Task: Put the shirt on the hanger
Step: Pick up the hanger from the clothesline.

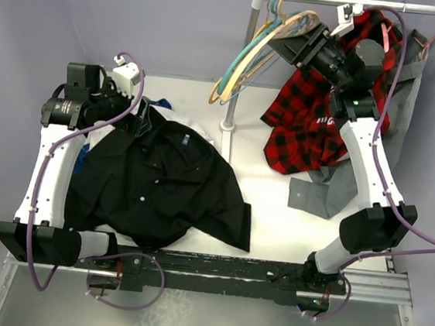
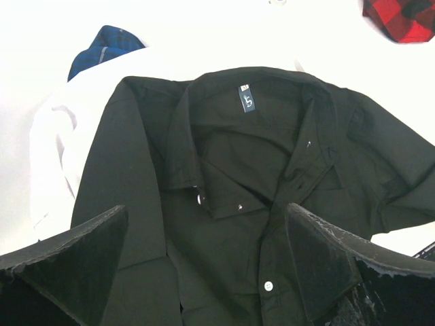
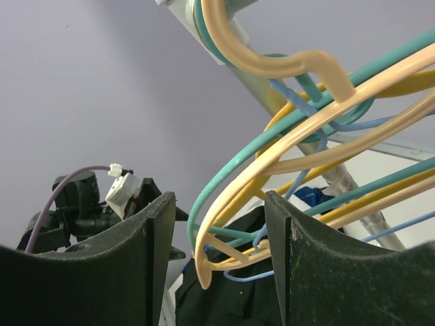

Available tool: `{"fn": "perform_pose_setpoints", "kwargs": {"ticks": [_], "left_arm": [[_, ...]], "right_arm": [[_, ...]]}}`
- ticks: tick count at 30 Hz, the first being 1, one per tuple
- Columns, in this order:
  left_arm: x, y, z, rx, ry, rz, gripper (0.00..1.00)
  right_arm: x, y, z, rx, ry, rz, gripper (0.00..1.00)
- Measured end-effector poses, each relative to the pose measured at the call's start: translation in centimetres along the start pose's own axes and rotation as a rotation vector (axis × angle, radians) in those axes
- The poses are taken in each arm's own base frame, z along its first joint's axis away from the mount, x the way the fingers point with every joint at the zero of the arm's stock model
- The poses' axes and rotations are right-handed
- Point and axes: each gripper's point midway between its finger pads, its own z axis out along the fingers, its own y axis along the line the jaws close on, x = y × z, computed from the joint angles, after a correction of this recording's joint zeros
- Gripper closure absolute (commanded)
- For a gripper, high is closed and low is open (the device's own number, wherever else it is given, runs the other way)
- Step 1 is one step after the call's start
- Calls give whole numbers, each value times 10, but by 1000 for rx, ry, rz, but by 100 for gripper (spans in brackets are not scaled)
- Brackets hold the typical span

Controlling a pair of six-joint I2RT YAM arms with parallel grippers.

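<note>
Plainly, a crumpled black button-up shirt (image 2: 231, 224)

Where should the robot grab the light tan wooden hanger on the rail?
Probably on the flat broad arm of the light tan wooden hanger, near its rounded lower end. That end hangs free and points down toward the table, so come end-on from below, one of the fingers against each flat face, leaving the curved hook on the rail.

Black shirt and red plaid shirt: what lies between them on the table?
In the top external view, the white rack post stands between the black shirt and the red plaid shirt; otherwise only bare white table shows there.
</note>
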Motion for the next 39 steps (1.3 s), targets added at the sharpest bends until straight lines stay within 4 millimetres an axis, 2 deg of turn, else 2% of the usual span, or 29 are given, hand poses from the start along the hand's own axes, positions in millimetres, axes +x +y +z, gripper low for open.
{"fn": "perform_pose_setpoints", "kwargs": {"ticks": [12,20,31,39], "left_arm": [[0,-1,0,4,-1,0,1],[4,-2,2,11,7,-5,1],[4,-2,2,13,8,-5,1],[4,-2,1,12,6,-4,1]], "right_arm": [[9,7,5,-19,21,11,42],[14,3,9,-16,30,20,44],[18,-5,13,-6,38,30,55],[19,-8,15,-8,37,30,69]]}}
